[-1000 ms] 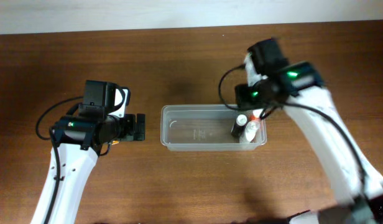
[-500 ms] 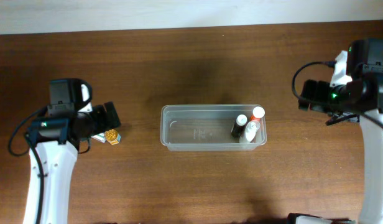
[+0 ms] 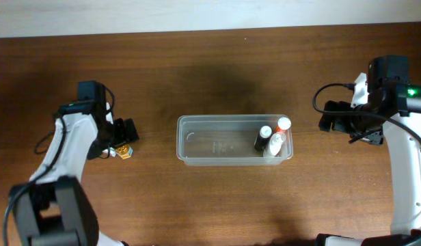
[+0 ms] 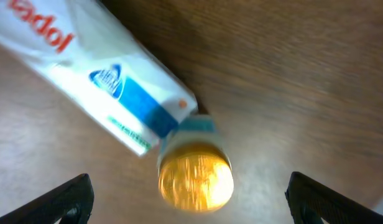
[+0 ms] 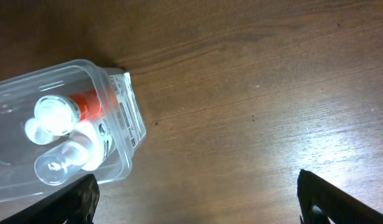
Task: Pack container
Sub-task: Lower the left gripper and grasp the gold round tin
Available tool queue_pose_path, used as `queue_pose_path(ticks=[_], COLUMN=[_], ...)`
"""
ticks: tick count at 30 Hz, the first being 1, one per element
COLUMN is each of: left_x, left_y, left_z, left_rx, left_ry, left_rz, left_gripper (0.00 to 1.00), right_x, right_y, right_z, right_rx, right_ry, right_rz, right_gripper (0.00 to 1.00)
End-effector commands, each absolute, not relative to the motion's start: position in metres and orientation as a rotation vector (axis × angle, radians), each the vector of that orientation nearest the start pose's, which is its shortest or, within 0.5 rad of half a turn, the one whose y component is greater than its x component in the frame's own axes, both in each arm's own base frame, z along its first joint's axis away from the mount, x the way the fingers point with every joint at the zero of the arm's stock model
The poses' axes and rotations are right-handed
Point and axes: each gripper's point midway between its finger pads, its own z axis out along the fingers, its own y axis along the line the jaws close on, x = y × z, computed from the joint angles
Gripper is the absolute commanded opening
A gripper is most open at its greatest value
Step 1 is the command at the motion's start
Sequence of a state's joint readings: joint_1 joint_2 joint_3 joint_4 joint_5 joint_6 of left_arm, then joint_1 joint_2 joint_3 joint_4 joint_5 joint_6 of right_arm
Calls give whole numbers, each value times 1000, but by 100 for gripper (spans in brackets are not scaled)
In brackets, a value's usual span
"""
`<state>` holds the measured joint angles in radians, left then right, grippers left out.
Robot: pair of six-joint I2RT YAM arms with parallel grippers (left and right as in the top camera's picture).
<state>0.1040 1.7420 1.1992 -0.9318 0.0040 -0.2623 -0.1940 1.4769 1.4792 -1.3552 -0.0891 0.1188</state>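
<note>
- From the overhead camera, the container (image 3: 197, 120) stood in the middle of the table (image 3: 217, 201), with its long side going left to right.
- Three small bottles (image 3: 272, 139) lay together at its right end: one dark with a white cap, one orange with a white cap, and one pale.
- The left gripper (image 3: 126, 131) was well to the left of the container, just above a small white box and a bottle with a gold cap (image 3: 124, 153) on the wood.
- The right gripper (image 3: 329, 121) hung to the right of the container, apart from it.
- From the left wrist camera, a white and blue box (image 4: 98, 81) lay slanted on the table, and the gold cap (image 4: 194, 176) of a small bottle at its end pointed toward the camera.
- The left gripper (image 4: 188, 202) had its two fingers spread wide, one in each lower corner, and the cap was between them, not touched.
- From the right wrist camera, the right end of the container (image 5: 124, 115) showed at the left, with the bottles (image 5: 55, 113) inside.
- The right gripper (image 5: 207, 200) was spread wide too, over the wood beside the container.
</note>
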Motion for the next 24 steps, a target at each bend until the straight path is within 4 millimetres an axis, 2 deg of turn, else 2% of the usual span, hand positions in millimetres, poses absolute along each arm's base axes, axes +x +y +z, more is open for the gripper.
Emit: queue_pose_path(ticks=[1,7,9,11,14,24], left_x=[335,333,333,333,330,323], left_y=[33,33,33,33,33,32], left_z=[37,22,22,22,22,22], left_rx=[-580,-588,-588,-589,-591,-596], left_ry=[3014,3053,3053,3055,3067,3093], left_rz=[-28,-22,-22,-22,-21,-18], left_gripper=[99,97,90,76,62,43], right_x=[292,292,292,292,292,292], right_y=[-40,-40,-40,-40,-40,-40], right_z=[197,197,197,197,197,197], right_rx=[422,421,422,422,422,422], right_ry=[2882,2882,2883,2883,2883,2884], right_rz=[134,133,134,134,134,134], right_gripper=[93,93,93,93,93,93])
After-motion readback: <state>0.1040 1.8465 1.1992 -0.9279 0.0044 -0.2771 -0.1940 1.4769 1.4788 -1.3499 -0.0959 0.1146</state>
